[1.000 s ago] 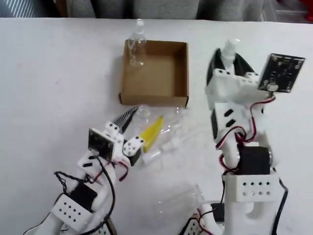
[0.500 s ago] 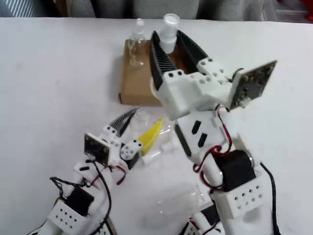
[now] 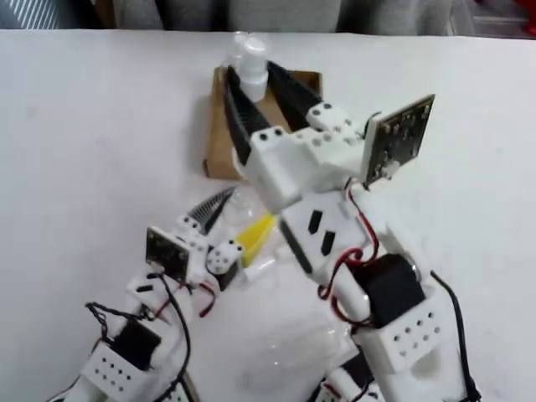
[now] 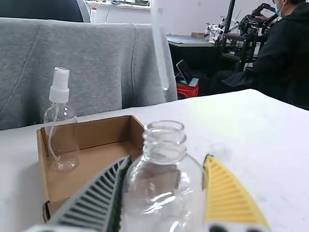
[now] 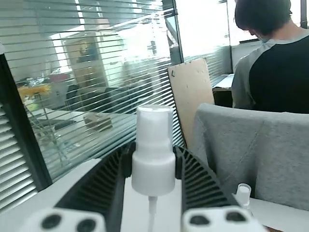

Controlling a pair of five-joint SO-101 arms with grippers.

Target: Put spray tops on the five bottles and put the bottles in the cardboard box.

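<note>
My left gripper (image 3: 244, 209), with one black and one yellow finger, is shut on an open clear bottle (image 4: 164, 169) held upright just in front of the cardboard box (image 3: 219, 142). My right gripper (image 3: 254, 71) is raised over the box, shut on a white spray top (image 5: 153, 157). The top's thin dip tube (image 4: 158, 43) hangs above the held bottle's mouth and a little beyond it. One capped bottle (image 4: 60, 125) stands in the box's far left corner (image 4: 87, 159).
A white spray top (image 3: 260, 266) lies on the table beside the left gripper. Clear bottles (image 3: 301, 339) lie near the arm bases at the front. White table stretches to the left and right of the box.
The right arm has swung left with the spray top, from right of the box to above the box and the left gripper's bottle. The left gripper has barely moved.
</note>
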